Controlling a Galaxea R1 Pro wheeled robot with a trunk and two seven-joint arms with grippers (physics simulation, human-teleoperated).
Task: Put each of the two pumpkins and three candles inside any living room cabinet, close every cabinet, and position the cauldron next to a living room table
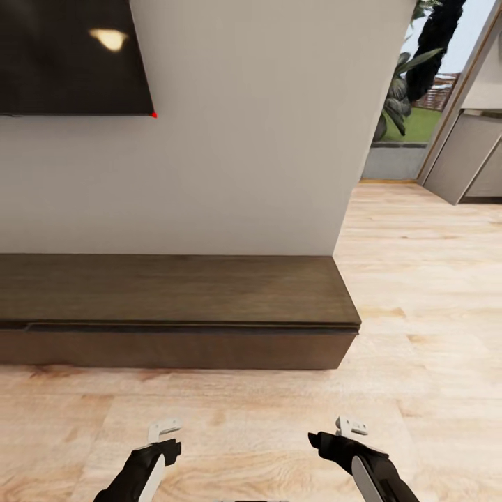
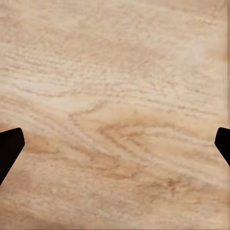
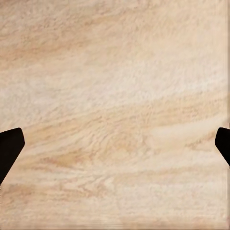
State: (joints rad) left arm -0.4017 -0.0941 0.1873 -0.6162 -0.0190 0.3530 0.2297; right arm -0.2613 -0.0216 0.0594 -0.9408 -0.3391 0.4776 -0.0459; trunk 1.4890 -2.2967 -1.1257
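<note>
The cabinet (image 1: 174, 307), long, low and dark brown, stood against the white wall (image 1: 244, 139) with its fronts shut and its top bare. A dark screen (image 1: 70, 56) hung above its left end. Both arms hung low over the pale wood floor (image 1: 418, 279). The left gripper (image 2: 115, 143) and right gripper (image 3: 115, 143) had their fingers spread wide, holding nothing.

Both arms are seen low in the head view, black forearms with white panels angled inward toward each other, wrists bent so the grippers are pointed downward. The left gripper (image 1: 164, 436) and right gripper (image 1: 341, 434) are held level with one another and well apart. In each wrist view the two dark fingertips (image 2: 9, 146) (image 3: 9, 146) are spread wide, nothing between them.
</note>
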